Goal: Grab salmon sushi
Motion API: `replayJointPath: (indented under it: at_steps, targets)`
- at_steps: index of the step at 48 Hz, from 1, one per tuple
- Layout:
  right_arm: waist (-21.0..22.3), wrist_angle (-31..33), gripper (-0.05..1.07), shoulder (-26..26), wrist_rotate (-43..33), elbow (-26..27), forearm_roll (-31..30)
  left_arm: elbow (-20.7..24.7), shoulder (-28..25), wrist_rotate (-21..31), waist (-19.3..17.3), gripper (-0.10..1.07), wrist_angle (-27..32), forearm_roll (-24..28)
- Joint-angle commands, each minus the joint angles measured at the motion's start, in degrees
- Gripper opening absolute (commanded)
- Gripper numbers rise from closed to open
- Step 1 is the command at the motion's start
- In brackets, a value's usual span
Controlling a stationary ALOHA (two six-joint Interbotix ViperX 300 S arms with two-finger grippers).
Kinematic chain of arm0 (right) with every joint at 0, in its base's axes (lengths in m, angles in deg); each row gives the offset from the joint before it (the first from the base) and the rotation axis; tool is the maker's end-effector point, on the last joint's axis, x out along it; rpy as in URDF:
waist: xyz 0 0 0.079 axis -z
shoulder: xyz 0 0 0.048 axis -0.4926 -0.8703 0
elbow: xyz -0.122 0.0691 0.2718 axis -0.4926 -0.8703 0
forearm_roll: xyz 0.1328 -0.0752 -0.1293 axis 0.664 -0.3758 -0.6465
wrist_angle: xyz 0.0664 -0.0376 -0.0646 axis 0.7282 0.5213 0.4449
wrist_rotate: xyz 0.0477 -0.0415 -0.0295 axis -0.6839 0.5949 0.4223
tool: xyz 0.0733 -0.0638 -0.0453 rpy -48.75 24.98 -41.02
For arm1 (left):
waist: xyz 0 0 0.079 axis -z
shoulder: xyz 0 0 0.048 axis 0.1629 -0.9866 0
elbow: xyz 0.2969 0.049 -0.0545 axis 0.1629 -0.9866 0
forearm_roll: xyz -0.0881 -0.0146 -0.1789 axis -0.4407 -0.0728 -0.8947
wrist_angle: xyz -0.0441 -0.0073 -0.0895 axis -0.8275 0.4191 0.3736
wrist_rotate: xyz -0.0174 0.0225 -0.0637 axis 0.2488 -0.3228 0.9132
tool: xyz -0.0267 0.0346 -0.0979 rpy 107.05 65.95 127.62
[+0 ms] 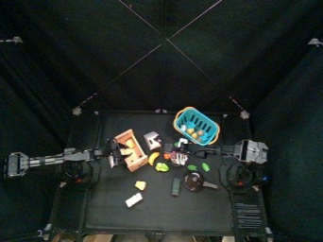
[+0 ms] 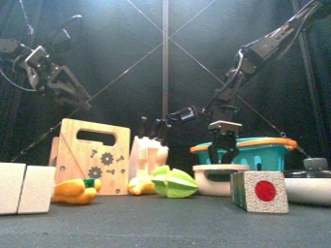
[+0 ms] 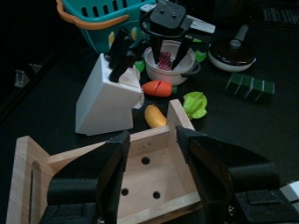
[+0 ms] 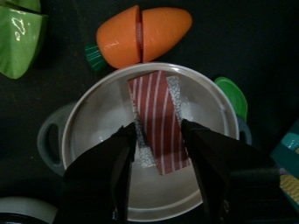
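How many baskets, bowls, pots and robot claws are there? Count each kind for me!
Baskets: 1, the blue basket
Bowls: 0
Pots: 2, the dark pot and the white pot
Claws: 2, the left claw and the right claw
Total: 5

I can read no text, labels or numbers; only a red dot marks the small block (image 2: 260, 191) on the surface (image 2: 165, 228).
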Motion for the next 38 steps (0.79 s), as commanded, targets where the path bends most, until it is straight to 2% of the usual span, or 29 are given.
replayJointPath:
  at_steps: [1,23,38]
  targets:
    - [-0.35,0.0,0.61,2.46,-0.09,1.67,0.09,0.7,-0.09,-0.09,-0.18,0.84,-0.53,0.09]
    - [-0.97,3.08,0.61,5.19,-0.62,3.16,-0.88,0.44,-0.09,-0.09,-0.18,0.84,-0.53,0.09]
    - [-1.23,2.64,0.61,7.21,-0.35,3.34,-0.97,0.53,-0.09,-0.09,-0.18,0.84,-0.53,0.09]
